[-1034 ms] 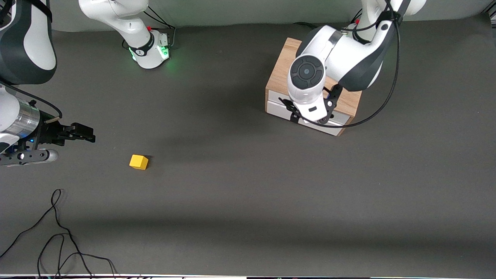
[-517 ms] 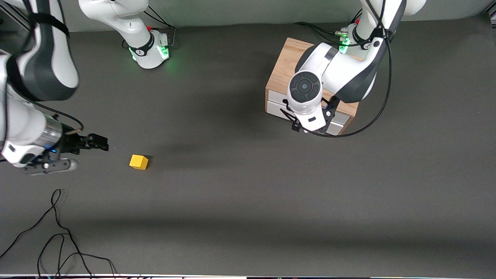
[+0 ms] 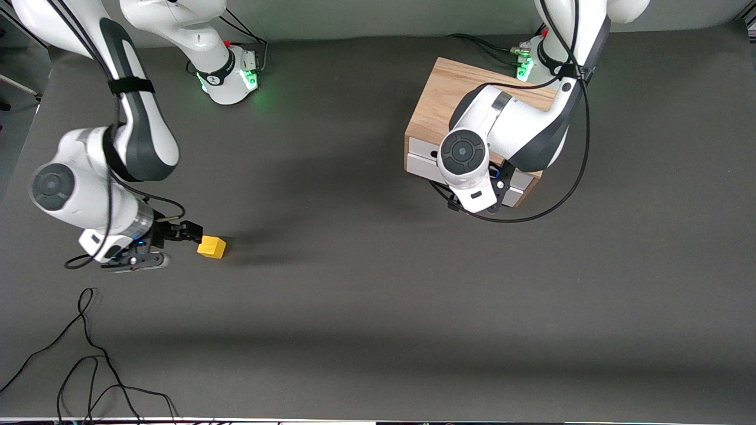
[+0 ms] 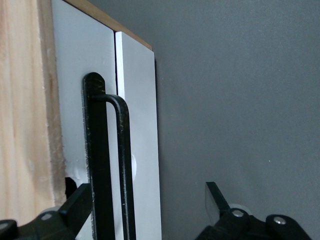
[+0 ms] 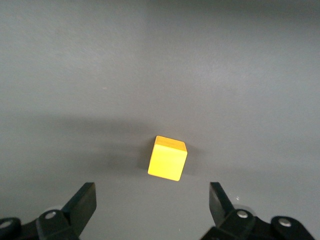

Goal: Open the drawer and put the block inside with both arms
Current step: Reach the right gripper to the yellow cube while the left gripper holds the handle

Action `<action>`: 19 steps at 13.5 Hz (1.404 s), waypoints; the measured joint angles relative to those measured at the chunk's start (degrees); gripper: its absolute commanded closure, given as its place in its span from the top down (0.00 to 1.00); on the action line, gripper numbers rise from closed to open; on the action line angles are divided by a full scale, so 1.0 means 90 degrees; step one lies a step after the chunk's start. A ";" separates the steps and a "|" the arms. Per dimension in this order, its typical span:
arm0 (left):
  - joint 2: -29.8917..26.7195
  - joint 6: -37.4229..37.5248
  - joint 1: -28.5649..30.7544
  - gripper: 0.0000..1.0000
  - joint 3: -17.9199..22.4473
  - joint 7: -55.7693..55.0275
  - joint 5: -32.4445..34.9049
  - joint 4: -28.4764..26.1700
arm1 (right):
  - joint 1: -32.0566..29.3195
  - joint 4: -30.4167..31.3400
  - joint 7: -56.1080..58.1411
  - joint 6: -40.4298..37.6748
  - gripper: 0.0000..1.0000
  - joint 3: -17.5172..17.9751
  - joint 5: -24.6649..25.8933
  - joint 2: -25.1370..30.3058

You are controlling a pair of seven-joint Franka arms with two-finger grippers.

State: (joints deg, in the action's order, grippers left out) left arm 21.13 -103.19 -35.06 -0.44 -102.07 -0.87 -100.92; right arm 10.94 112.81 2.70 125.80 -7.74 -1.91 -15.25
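The yellow block [image 3: 211, 247] [image 5: 168, 158] lies on the dark table toward the right arm's end. My right gripper [image 3: 188, 231] [image 5: 152, 200] is well above the block, open, with the block ahead of its fingertips and not between them. The oak cabinet [image 3: 449, 94] stands toward the left arm's end, and the white front of its drawer [image 3: 420, 158] [image 4: 140, 125] sits flush. The left arm's hand [image 3: 472, 189] covers part of that front. My left gripper [image 4: 148, 202] is open, with the black wire handle [image 4: 122, 165] between its fingers but not clamped.
Loose black cables [image 3: 88, 354] lie on the table near the front camera at the right arm's end. A black cable [image 3: 567, 177] loops from the left arm past the cabinet's corner. The right arm's green-lit base [image 3: 230, 77] stands at the table's edge.
My right arm has swung in and down, bringing its open gripper closer to the block, still well above it. The left arm's hand has shifted slightly along the drawer front. The block has not moved.
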 measured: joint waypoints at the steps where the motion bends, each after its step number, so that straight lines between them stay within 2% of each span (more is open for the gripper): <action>1: 0.0035 -0.0030 0.0000 1.00 -0.0001 -0.0072 0.0000 -0.0002 | 0.0000 0.0104 -0.0001 0.0148 1.00 0.0000 -0.0003 -0.0136; 5: 0.0209 -0.0109 0.0000 1.00 -0.0001 -0.0187 0.0001 -0.0005 | -0.0025 0.0367 -0.0004 0.0780 1.00 -0.0023 -0.0245 -0.0491; 10: 0.0381 -0.0263 0.0000 1.00 -0.0002 -0.0216 0.0000 -0.0104 | -0.0043 0.1104 -0.0004 0.1806 1.00 -0.0033 -0.0444 -0.0598; 19: 0.0462 -0.0495 -0.0001 1.00 -0.0026 -0.0130 -0.0003 -0.0147 | -0.0057 0.1177 -0.0004 0.2026 1.00 -0.0050 -0.0479 -0.0710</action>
State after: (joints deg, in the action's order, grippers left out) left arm 25.28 -107.64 -35.06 -0.67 -103.24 -0.89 -102.24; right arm 10.43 123.40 2.67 144.03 -8.19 -6.22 -21.64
